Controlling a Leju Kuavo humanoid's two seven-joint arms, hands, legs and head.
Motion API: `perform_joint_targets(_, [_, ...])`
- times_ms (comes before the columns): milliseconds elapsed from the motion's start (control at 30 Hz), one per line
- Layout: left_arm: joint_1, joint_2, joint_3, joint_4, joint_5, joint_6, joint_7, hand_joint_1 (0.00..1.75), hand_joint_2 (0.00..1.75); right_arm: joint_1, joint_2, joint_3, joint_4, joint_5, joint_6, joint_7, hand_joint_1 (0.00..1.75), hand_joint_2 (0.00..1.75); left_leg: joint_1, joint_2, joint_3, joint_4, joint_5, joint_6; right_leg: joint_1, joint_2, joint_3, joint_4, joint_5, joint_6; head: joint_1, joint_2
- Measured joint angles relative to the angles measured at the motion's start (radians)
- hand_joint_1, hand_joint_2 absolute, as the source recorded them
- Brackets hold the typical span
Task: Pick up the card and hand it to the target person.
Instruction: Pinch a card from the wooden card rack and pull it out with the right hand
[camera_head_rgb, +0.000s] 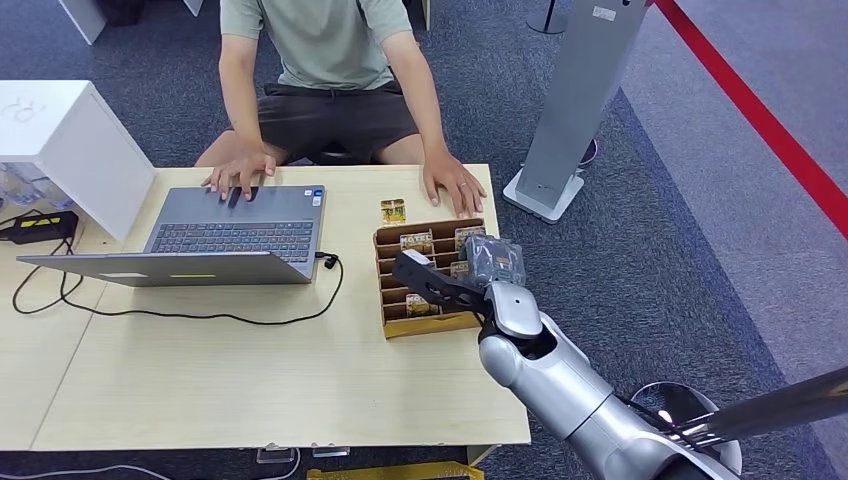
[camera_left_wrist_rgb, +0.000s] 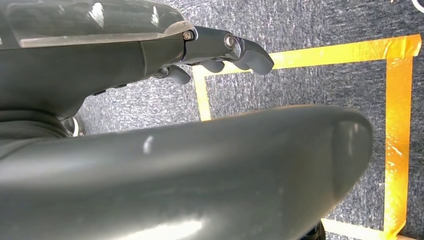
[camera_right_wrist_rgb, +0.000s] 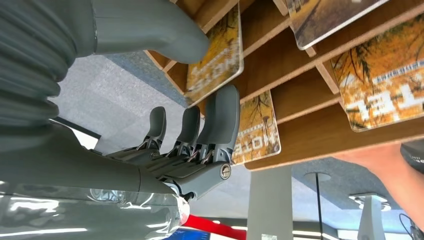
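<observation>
Right hand (camera_right_wrist_rgb: 200, 125) pinching a yellow printed card (camera_right_wrist_rgb: 215, 60) in the slotted wooden card box (camera_head_rgb: 430, 325) at the table's right edge, thumb and fingers bracketing it to lift out.

A pale wood-grain worktop (camera_head_rgb: 250, 380) stands on dark blue-grey carpet (camera_head_rgb: 690, 250). A red line (camera_head_rgb: 760, 120) runs slantwise across the carpet at the far right. Just beside the worktop's far right corner, a tall grey panel stand (camera_head_rgb: 580, 90) rises from a flat base. A white box-shaped unit (camera_head_rgb: 70, 140) sits at the worktop's left edge. Yellow tape (camera_left_wrist_rgb: 397, 125) marks a rectangle on the carpet.
</observation>
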Motion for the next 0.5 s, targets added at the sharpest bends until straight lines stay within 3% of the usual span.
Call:
perform_joint_targets(267, [0.0, 0.0, 0.0, 0.0, 0.001, 0.001, 0.0, 0.0, 0.0, 0.0, 0.002, 0.005, 0.012, -0.005, 0.0, 0.0, 1.04, 1.75, 0.0, 0.0, 0.0, 0.0, 0.0, 0.0, 0.0, 0.0, 0.0, 0.0, 0.0, 0.0, 0.0, 0.0])
perform_joint_targets(400, [0.0, 0.0, 0.0, 0.0, 0.002, 0.0, 0.0, 0.0, 0.0, 0.0, 0.002, 0.005, 0.017, -0.01, 0.0, 0.0, 1.34, 1.75, 0.0, 0.0, 0.0, 0.0, 0.0, 0.0, 0.0, 0.0, 0.0, 0.0, 0.0, 0.0, 0.0, 0.0])
perform_joint_targets(500, [0.0, 0.0, 0.0, 0.0, 0.003, -0.001, 0.0, 0.0, 0.0, 0.0, 0.002, 0.005, 0.018, -0.01, 0.0, 0.0, 1.39, 1.75, 0.0, 0.0, 0.0, 0.0, 0.0, 0.0, 0.0, 0.0, 0.0, 0.0, 0.0, 0.0, 0.0, 0.0])
